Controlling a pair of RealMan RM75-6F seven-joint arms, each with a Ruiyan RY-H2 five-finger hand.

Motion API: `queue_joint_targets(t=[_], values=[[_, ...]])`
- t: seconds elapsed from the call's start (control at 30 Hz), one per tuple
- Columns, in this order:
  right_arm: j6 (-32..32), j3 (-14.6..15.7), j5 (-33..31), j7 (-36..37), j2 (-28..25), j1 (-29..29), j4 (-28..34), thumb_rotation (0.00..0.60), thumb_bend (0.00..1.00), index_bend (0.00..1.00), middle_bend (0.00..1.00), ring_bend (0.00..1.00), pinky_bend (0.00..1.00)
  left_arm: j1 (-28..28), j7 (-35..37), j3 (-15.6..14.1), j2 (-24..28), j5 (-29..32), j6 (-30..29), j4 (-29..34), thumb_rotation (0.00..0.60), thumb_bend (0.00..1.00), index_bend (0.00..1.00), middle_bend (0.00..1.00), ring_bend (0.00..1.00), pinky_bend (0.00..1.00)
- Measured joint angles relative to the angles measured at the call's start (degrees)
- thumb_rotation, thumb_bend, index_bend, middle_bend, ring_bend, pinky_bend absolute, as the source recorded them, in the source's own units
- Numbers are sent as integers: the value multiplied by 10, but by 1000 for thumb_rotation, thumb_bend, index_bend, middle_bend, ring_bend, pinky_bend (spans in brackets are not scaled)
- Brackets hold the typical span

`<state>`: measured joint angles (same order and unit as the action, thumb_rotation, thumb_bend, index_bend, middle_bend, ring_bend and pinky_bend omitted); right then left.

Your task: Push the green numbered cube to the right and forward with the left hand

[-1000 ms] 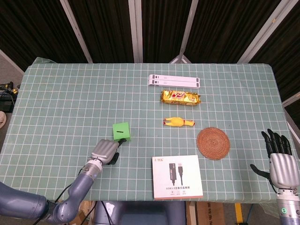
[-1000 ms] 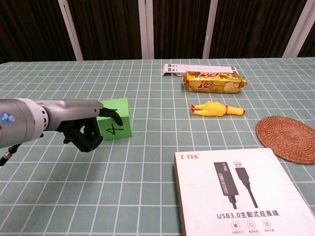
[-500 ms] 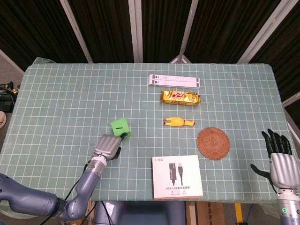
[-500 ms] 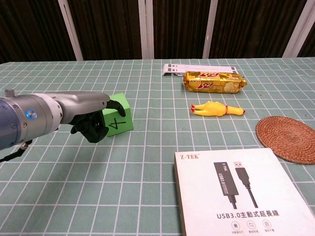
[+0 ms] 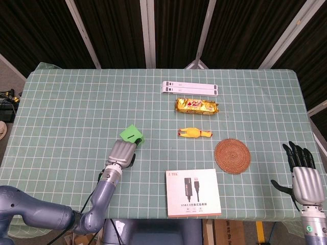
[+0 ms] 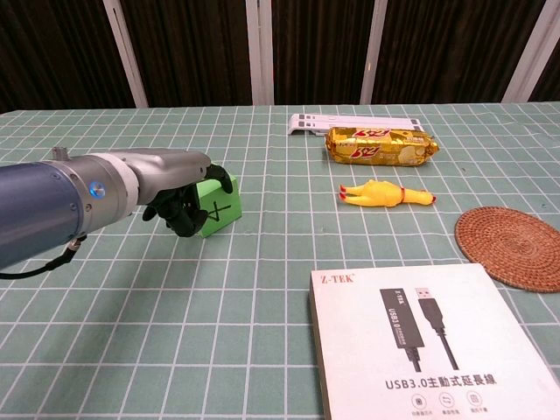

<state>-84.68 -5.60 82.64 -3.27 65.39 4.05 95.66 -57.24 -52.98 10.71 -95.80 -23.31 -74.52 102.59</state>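
The green numbered cube [image 5: 132,135] [image 6: 219,208] sits left of the table's middle, turned at an angle, with a black "4" on its near face. My left hand [image 5: 122,152] [image 6: 184,203] lies against the cube's near left side, its dark fingers curled and touching that face; the forearm covers part of the cube in the chest view. It holds nothing. My right hand [image 5: 303,176] hovers at the table's near right corner, fingers spread, far from the cube and seen only in the head view.
A rubber chicken [image 5: 194,132] [image 6: 386,192] lies right of the cube. Beyond it are a gold snack pack [image 5: 197,106] [image 6: 380,145] and a white strip [image 5: 190,88]. A woven coaster [image 5: 232,155] and a white USB box [image 5: 192,192] [image 6: 428,345] occupy the near right.
My left hand has slid right and away from me, pushing the cube the same way. The cube has turned further about its vertical axis. The right hand stays almost still.
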Motion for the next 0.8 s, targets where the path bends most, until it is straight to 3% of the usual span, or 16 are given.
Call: queue_joint_targets(t=[0.53,0.8], values=[[-2,-1,-6,-19,8,1,-1,600,73,55,0,0,0,-15,-24,34,-23,37,7,-76,600,752,176,755,581,694],[2,0,-6,-25,11,4,-1,600,73,55,0,0,0,-18,-35,36,-31,35,5,-107,600,750,175,752,581,694]])
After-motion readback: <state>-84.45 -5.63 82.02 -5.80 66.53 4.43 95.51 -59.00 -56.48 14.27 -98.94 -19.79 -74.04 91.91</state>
